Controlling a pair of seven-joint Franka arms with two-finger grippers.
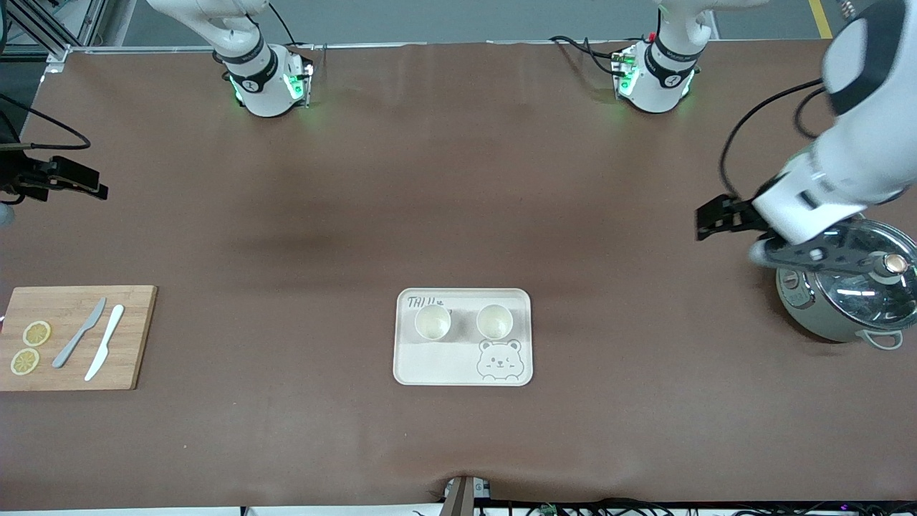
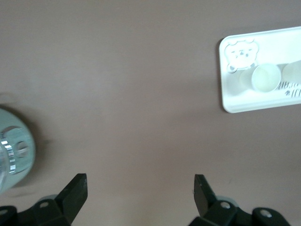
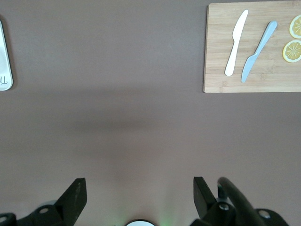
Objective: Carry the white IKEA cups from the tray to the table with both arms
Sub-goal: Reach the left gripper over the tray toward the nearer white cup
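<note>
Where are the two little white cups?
Both white cups stand side by side on the bear tray mid-table, farther from the front camera than its bear drawing.

A brown table is carrying three things. The bear tray is sitting mid-table, serving as the landmark. A wooden cutting board is lying well away from the tray toward the right arm's end, and a grey-green pot is standing toward the left arm's end.

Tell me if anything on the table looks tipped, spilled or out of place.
Nothing stands out. Both white cups stand upright side by side on the bear tray, the knives and lemon slices lie on the cutting board, and the lidded pot sits upright.
</note>
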